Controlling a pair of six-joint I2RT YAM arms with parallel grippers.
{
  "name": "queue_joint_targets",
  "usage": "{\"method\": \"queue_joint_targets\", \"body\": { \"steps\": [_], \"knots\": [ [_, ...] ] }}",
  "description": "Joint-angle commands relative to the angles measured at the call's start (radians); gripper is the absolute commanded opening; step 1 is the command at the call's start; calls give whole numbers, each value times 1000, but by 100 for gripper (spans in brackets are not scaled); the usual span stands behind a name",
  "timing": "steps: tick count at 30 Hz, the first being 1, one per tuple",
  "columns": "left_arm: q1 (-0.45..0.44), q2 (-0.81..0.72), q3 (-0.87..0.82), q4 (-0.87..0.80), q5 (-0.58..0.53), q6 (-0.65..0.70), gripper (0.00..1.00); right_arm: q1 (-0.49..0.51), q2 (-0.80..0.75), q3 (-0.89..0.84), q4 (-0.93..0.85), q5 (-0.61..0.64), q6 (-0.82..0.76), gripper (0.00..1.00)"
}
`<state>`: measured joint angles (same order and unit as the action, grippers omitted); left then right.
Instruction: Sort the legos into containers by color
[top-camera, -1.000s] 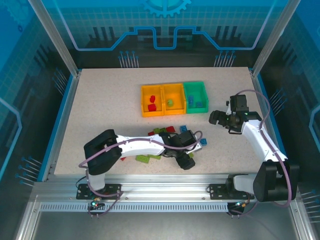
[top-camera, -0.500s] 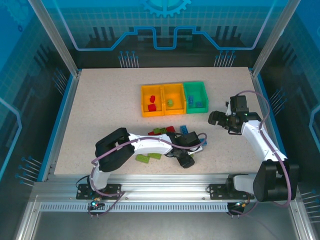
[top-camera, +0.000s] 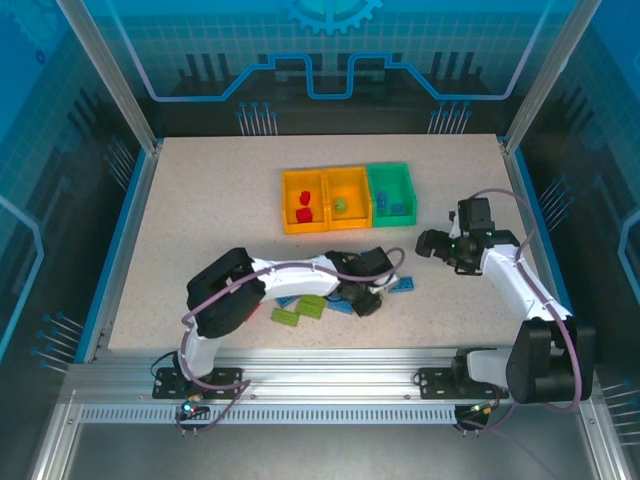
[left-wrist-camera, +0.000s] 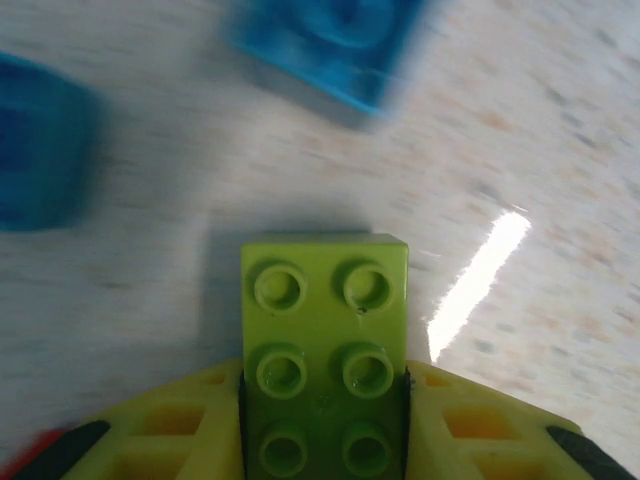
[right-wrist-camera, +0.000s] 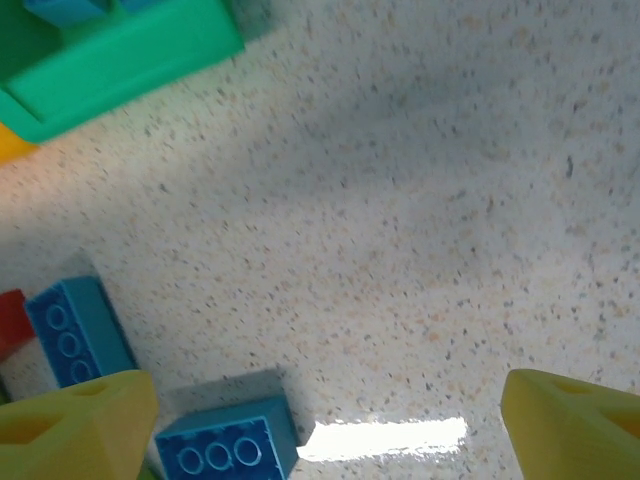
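- Clamping a lime green brick (left-wrist-camera: 323, 300) between the yellow fingers (left-wrist-camera: 180, 430) of the left gripper (left-wrist-camera: 324, 425), studs toward the wrist camera, far end poking out past the fingertips.
- Throwing a shadow on the speckled table (left-wrist-camera: 560, 150) right beneath; lifted or resting, cannot tell.
- Facing a blurred blue brick (left-wrist-camera: 330, 40) ahead and a second blurred blue piece (left-wrist-camera: 35, 150) at the left edge.
- Sitting low, from above, at the near middle of the table, among loose legos: lime green pair (top-camera: 300, 310) to its left, blue plate (top-camera: 405, 285) to its right.
- Spreading wide with nothing between: right gripper (right-wrist-camera: 325, 430), over bare tabletop.
- Showing a blue three-stud brick (right-wrist-camera: 228, 450) beside its left finger, a longer blue brick (right-wrist-camera: 80, 325) farther left, and a red sliver (right-wrist-camera: 10, 320) at the edge.
- Hanging just right of the containers, near the green bin (top-camera: 388, 167), which holds blue pieces (top-camera: 395, 203).
- Joining that bin in one row: middle orange bin (top-camera: 350, 225) with one green brick (top-camera: 341, 206), left orange bin (top-camera: 286, 200) with red bricks (top-camera: 304, 205).
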<state>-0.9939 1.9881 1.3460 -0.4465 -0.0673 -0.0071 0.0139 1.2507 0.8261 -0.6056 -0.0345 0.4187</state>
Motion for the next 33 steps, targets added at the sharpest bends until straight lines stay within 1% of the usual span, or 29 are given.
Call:
{"method": "queue_joint_targets", "body": {
  "steps": [1,5,8,10,16,19,21,23,25,26,27,30,33],
  "knots": [
    [96,-100,51,39,-55,-42,26,25,-30,-29,0,-1,19,90],
    [232,-79,160,17,-35,-79,26,81,-41,-58,-2,-7,68,89],
    [323,-8,280,-20,-15,-127,25,141,-33,-65,-19,-3,135,89],
    [364,37,344,-38,21,-156,25,170,-28,-69,-33,-4,188,90],
    [429,157,517,-40,42,-179,26,215,-26,-118,0,-66,365,93],
    [461,243,631,-88,74,-204,27,231,-20,-129,1,-81,459,94],
    [474,287,683,-113,88,-230,30,238,-3,-134,14,-122,506,94],
    [480,303,697,-114,88,-249,34,251,19,-132,21,-145,544,94],
    [479,302,691,-106,83,-256,43,269,42,-133,23,-152,582,95],
    [480,299,686,-103,83,-261,45,271,47,-135,17,-144,602,95],
    [480,293,679,-98,88,-264,50,273,51,-142,16,-133,624,95],
    [478,263,655,-92,134,-263,69,270,39,-180,49,-110,713,95],
    [467,208,601,-69,139,-275,81,271,36,-196,88,-116,783,93]
  ]
}}
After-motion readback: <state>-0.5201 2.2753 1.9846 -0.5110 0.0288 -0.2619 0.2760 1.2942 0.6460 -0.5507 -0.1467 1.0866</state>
